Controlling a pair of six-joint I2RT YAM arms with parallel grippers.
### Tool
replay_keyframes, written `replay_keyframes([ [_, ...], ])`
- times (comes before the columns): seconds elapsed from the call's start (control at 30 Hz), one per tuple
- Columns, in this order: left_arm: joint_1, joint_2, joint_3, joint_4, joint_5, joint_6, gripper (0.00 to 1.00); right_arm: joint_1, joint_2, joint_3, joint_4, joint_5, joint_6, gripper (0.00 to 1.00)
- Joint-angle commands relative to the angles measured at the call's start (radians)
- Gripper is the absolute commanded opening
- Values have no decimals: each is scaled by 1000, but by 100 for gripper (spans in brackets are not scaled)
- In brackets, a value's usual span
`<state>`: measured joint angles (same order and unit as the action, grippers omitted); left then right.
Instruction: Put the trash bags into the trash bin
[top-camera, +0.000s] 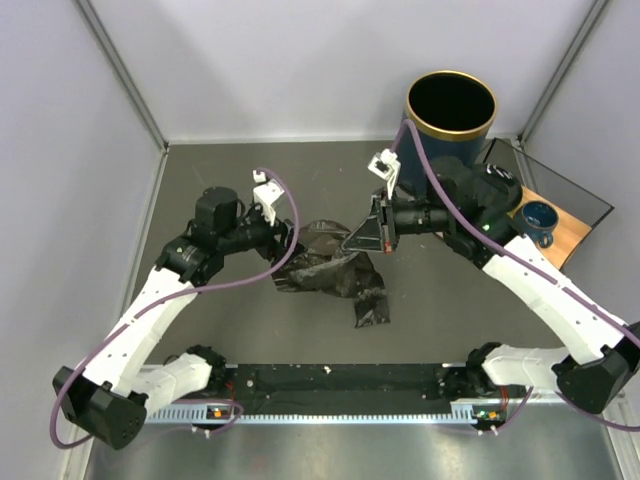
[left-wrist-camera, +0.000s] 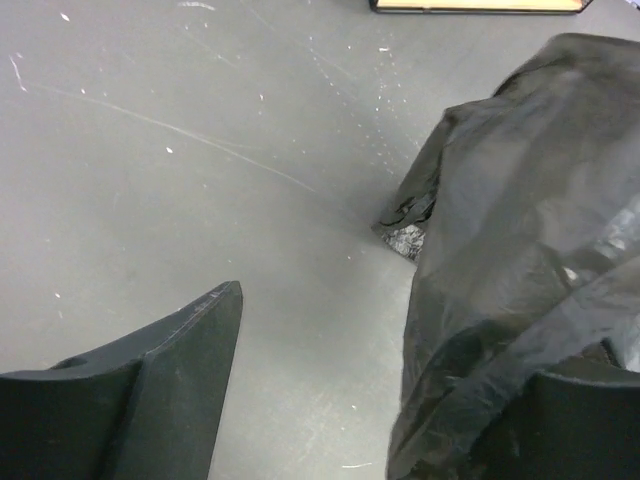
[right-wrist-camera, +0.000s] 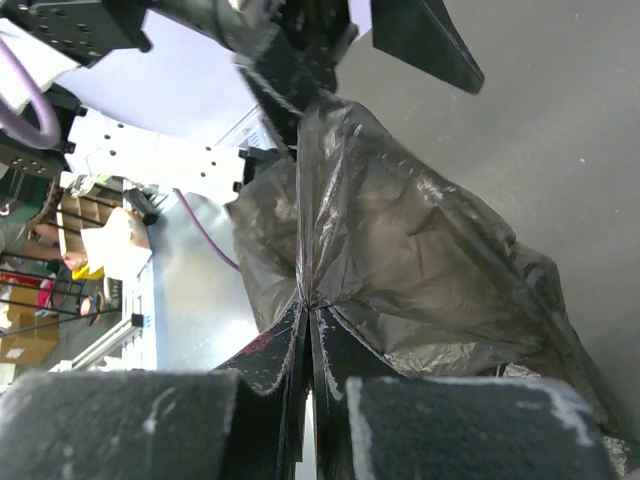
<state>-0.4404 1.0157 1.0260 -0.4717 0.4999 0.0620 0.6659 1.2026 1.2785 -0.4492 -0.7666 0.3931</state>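
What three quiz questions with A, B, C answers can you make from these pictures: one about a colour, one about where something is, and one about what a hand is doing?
1. The rim of the trash bin is: A silver, B gold, C red.
2. The trash bag is: A inside the bin, B above the table, C on a shelf.
3. The right hand is: A wide open, B shut on nothing, C shut on the trash bag.

Answers: B, the ring round the bin's top is gold. B, the bag hangs crumpled above the grey table, outside the bin. C, the right wrist view shows black film pinched between its closed fingers.
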Motion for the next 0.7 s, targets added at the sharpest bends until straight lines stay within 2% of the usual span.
replay_keyframes([
  [0.0, 8, 0, -18, -4, -6, 19, 66, -5, -64, 76, 23, -13, -28, 0],
  [0.07, 63, -29, -24, -10, -35, 60, 54, -37, -78, 90, -31, -2, -42, 0],
  [0.1, 104, -41, -30, -4, -72, 76, 45, -46, -86, 90, -52, 1, -68, 0],
  [0.2, 167, -86, -18, 22, -109, 143, 37, -66, -103, 82, -150, 35, -127, 0],
  [0.3, 196, -101, 14, 13, -133, 199, 40, -86, -109, 74, -218, 67, -187, 0],
  [0.37, 204, -101, 31, -17, -115, 231, 51, -101, -106, 78, -229, 93, -201, 0],
  [0.43, 213, -101, 52, -38, -80, 251, 55, -106, -98, 88, -253, 131, -229, 0],
  [0.47, 219, -106, 58, -48, -16, 266, 57, -112, -92, 97, -259, 144, -238, 0],
  [0.6, 230, -103, 85, -113, 91, 291, 53, -126, -78, 117, -293, 174, -298, 0],
  [0.67, 233, -92, 91, -119, 141, 272, 55, -126, -69, 134, -313, 165, -315, 0],
])
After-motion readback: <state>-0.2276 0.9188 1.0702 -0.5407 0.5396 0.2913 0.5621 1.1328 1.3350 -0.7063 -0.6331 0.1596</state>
